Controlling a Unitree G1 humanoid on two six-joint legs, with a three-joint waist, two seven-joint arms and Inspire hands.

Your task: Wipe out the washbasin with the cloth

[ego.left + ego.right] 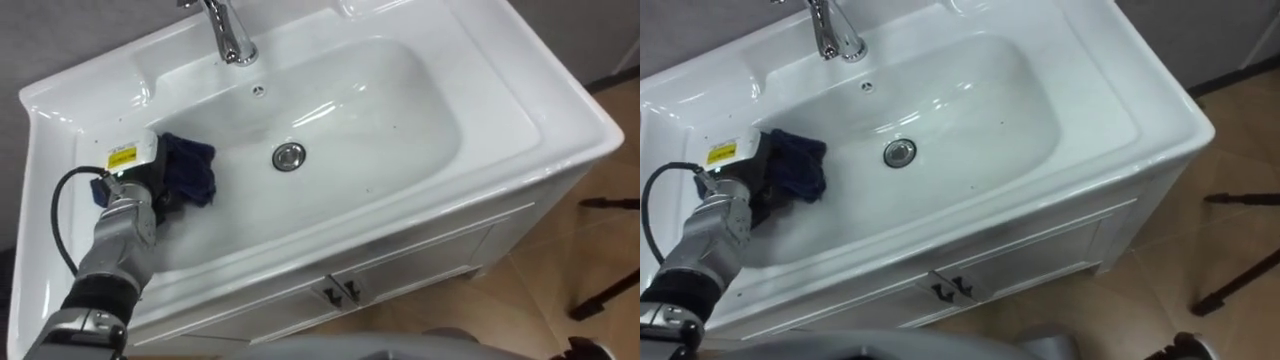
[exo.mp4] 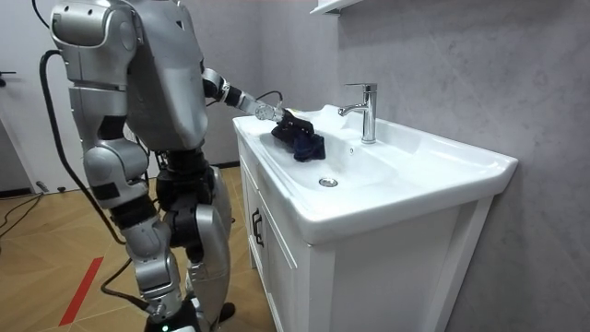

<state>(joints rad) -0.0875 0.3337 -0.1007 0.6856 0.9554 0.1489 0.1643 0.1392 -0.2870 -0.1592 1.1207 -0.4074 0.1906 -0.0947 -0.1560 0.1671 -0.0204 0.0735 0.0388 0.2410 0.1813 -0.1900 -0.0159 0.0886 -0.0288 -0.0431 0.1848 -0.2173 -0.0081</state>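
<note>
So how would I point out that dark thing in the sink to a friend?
Find the white sink with the chrome tap. On the bowl's left slope, left of the drain, a crumpled dark blue cloth lies at the robot's left hand. It's the only dark, soft thing in all that white.

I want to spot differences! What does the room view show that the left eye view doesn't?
Room view: the robot standing beside the cabinet, a shelf above and a red floor line. Left eye view: the overflow hole and dark stand legs on the floor. Both: the basin, tap, drain, and left hand with the dark blue cloth.
</note>
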